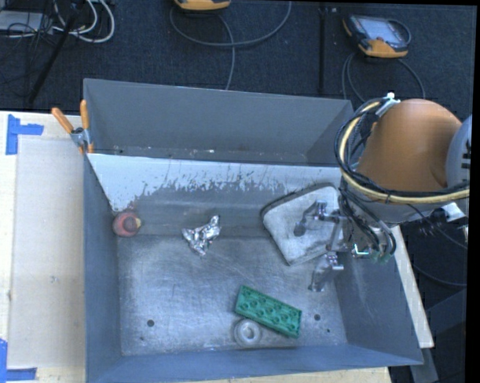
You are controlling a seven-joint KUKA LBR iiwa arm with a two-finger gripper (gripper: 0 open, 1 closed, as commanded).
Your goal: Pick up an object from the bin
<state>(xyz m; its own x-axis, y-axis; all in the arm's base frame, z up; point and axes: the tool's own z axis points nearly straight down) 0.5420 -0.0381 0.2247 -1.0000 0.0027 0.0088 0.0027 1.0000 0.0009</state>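
Note:
My gripper (pixel 313 252) hangs at the bin's right side with its fingers apart. One fingertip (pixel 303 225) is over a pale grey, rounded flat pad (pixel 286 221) that leans against the right wall. The other fingertip (pixel 318 282) is just past the pad's near edge, above the bin floor. I cannot tell whether either finger touches the pad. A green studded building plate (pixel 268 310) lies on the floor to the front left of the gripper.
A small grey ring (pixel 248 331) lies against the green plate's front. A crumpled piece of silver foil (pixel 201 235) sits mid-bin. A small pinkish-red round thing (pixel 127 224) rests by the left wall. The arm's orange dome overhangs the right rim.

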